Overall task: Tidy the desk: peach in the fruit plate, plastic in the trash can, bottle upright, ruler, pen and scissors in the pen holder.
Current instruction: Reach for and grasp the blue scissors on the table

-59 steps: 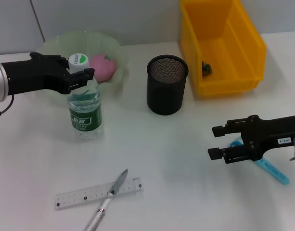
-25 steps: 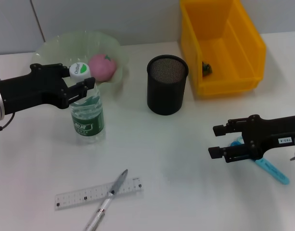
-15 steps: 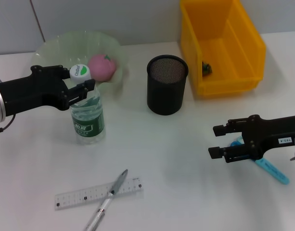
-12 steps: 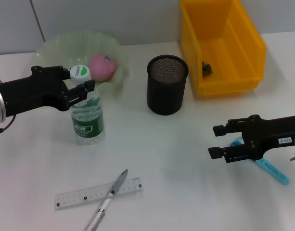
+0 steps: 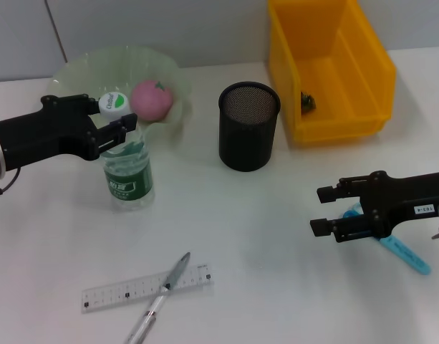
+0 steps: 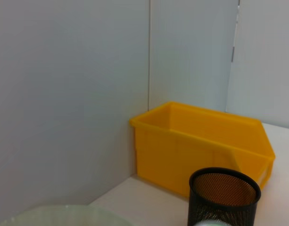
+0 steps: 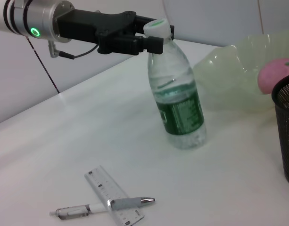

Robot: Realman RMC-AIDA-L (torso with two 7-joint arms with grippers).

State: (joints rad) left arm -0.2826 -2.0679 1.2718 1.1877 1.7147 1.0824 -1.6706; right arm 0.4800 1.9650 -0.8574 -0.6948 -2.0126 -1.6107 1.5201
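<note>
- the desk (image 5: 276,287) is a plain white tabletop carrying everything here.
- the trash can (image 5: 334,43), bright yellow, sits at the far right, with the plastic (image 5: 307,102) lying as a small dark crumple inside it.
- the fruit plate (image 5: 83,68), pale green, sits at the far left and holds the peach (image 5: 152,99).
- the left gripper (image 5: 112,123) reaches in from the left and is clamped around the neck of the bottle (image 5: 127,175), which stands upright on the desk just in front of the fruit plate.
- the right gripper (image 5: 321,211) hovers over the near right of the desk with its fingers spread, gripping nothing.
- the pen holder (image 5: 248,136), black mesh, stands between the fruit plate and the trash can.
- the ruler (image 5: 119,290) lies flat near the front edge, with the pen (image 5: 158,301) lying across it.
- the scissors (image 5: 402,252) lie beneath the right arm, partly hidden by it.
</note>
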